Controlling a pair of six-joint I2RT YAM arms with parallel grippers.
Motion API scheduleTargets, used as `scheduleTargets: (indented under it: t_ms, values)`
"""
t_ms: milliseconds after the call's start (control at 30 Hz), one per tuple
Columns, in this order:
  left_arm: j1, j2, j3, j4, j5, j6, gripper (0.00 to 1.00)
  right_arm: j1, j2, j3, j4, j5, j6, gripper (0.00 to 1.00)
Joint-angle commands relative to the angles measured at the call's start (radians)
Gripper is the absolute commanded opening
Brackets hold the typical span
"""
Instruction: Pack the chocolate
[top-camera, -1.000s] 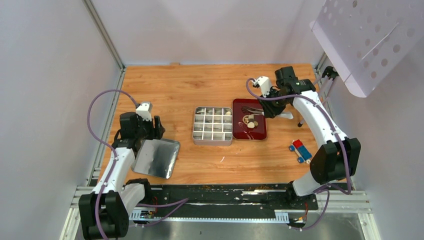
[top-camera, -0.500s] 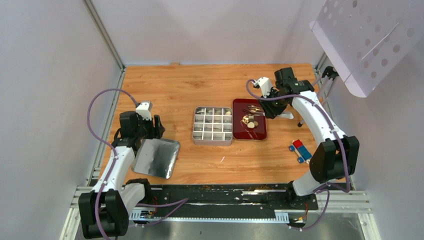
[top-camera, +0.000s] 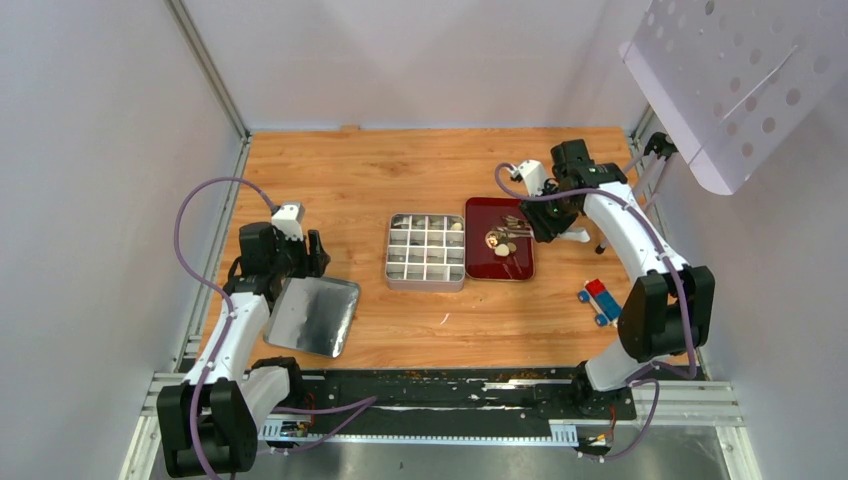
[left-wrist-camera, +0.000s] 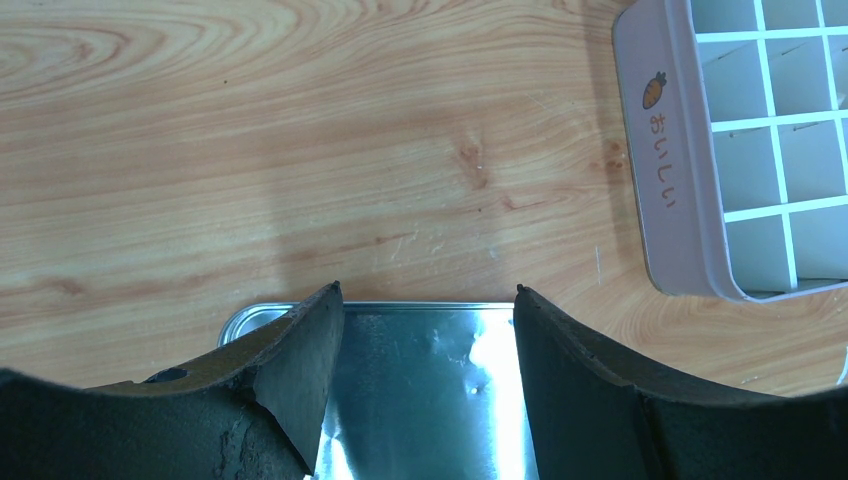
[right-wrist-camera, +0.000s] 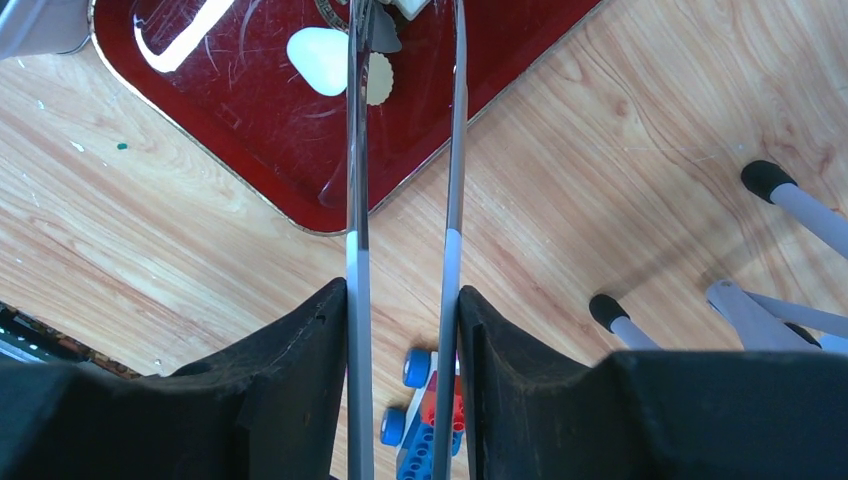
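Beside the red tray (top-camera: 515, 268), right end effector (right-wrist-camera: 403, 290) tight on tongs (right-wrist-camera: 357, 150), tips indistinct; left end effector (left-wrist-camera: 428, 290) wide apart, empty.

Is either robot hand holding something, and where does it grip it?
The right gripper squeezes the tongs across both arms, well back from the tips. The left gripper holds nothing.
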Motion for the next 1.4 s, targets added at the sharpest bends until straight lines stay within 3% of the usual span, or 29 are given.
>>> scheduleTargets:
  t_ms: [0, 167, 333, 500, 1000, 1367]
  values:
    - [0.008, -0.011, 0.026, 0.023, 0.015, -0.012, 0.71, -0.006, 0.026, 0.015, 0.037, 0.001, -0.003, 0.42]
    - [0.009, -0.023, 0.016, 0.025, 0.01, -0.012, 0.71, -0.006, 0.055, 0.028, 0.036, -0.003, -0.004, 0.4]
    - [0.008, -0.033, 0.008, 0.027, 0.009, -0.012, 0.71, -0.006, 0.065, 0.052, 0.027, -0.011, 0.001, 0.27]
    - [0.009, -0.04, 0.004, 0.027, 0.004, -0.009, 0.71, -0.006, 0.04, 0.107, 0.013, -0.017, 0.006, 0.21]
    - [0.008, -0.05, 0.006, 0.014, 0.0, -0.003, 0.71, 0.095, -0.017, 0.219, -0.031, -0.172, 0.048, 0.18]
    - [0.008, -0.07, 0.009, 0.001, -0.008, 0.006, 0.71, 0.312, 0.1, 0.342, -0.016, -0.244, 0.046, 0.18]
